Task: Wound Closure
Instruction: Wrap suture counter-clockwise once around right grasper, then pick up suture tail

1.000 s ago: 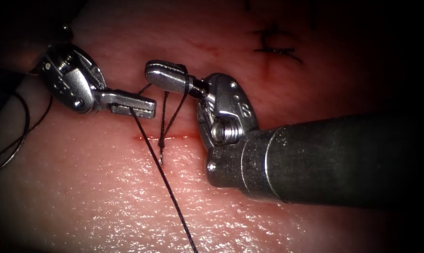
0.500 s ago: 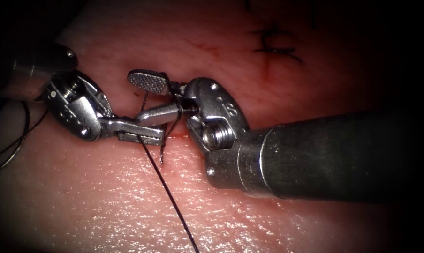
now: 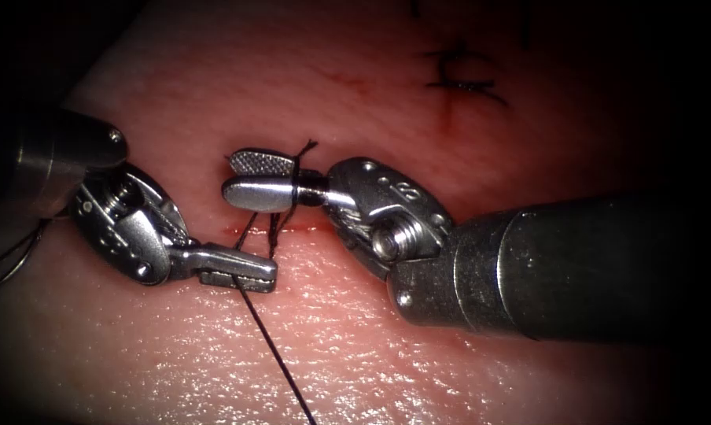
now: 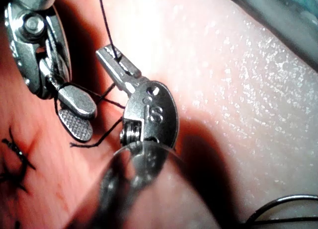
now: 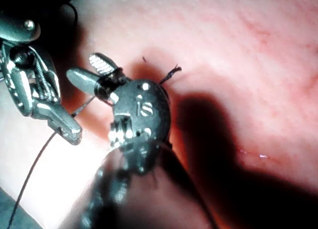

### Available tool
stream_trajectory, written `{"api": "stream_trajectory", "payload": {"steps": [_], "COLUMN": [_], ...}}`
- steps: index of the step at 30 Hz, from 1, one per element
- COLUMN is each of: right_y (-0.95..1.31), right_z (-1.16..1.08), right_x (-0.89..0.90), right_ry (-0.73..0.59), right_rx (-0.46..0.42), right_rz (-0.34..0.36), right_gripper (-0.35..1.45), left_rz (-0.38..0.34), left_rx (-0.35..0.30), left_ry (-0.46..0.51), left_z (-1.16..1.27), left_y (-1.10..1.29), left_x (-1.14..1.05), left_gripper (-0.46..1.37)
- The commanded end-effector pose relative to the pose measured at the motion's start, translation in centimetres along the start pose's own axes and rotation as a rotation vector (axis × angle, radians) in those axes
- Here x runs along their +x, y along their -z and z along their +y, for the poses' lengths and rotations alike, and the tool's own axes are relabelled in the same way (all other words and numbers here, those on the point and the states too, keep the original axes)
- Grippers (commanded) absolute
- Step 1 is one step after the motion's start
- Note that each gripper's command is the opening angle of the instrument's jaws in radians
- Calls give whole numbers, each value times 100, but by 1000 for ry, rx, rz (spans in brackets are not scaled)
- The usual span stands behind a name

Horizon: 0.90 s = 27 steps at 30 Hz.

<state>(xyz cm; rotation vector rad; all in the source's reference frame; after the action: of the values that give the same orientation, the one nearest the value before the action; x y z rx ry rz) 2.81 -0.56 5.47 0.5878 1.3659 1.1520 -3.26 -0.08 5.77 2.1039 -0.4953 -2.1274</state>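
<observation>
On the tissue (image 3: 214,86) the cut (image 3: 316,229) runs as a thin red line. My left tool (image 3: 270,275) lies just below the cut, on its left part, jaws shut on the dark thread (image 3: 281,370), which runs down toward the front edge. The left wrist view shows that grip (image 4: 113,51) close up. My right tool (image 3: 231,175) comes in from the right and hovers just above the cut, jaws slightly open. Thread is looped around the base of these jaws. A short thread tail (image 3: 308,146) sticks up behind them. Two strands drop from the loop to the cut.
An earlier dark stitch (image 3: 458,75) sits on the tissue at the upper right. A slack curve of thread (image 3: 9,264) lies at the far left edge. The right tool's thick shaft (image 3: 591,267) covers the tissue at the right.
The left tool has moved down across the cut, still holding the thread. The right tool's jaws went from shut to open, and the short tail came into view above them.
</observation>
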Motion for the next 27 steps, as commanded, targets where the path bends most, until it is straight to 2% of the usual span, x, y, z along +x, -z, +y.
{"api": "stream_trajectory", "payload": {"steps": [1, 4, 7, 8, 9, 10, 14, 18, 27], "right_y": [-1, -1, 1, 3, 3, 5, 12, 23, 55], "right_z": [-6, -12, -19, -22, -22, -23, -20, -8, 30], "right_x": [1, 0, -1, -3, -3, -4, -5, -10, -25], "right_ry": [1, 5, 9, 10, 10, 10, 6, -6, -74], "right_rx": [-51, -104, -188, -244, -254, -294, -367, -462, -531], "right_rz": [-6, -16, -32, -34, -35, -28, -1, 17, 20], "right_gripper": [29, 30, 33, 33, 33, 30, 38, 53, 68], "left_rz": [-5, -7, -8, -9, -8, -8, -8, -13, -6], "left_rx": [-2, 1, 3, 4, 7, 8, 12, 22, 34], "left_ry": [0, 7, 9, 10, 10, 11, 11, 23, 38], "left_z": [1, 0, -3, -5, -6, -7, -7, -10, -14], "left_y": [-4, -7, -9, -10, -10, -10, -12, -19, -54], "left_x": [-1, -1, -2, -2, -2, -2, -3, -5, -17], "left_gripper": [-35, -35, -35, -35, -35, -35, -35, -35, -35]}}
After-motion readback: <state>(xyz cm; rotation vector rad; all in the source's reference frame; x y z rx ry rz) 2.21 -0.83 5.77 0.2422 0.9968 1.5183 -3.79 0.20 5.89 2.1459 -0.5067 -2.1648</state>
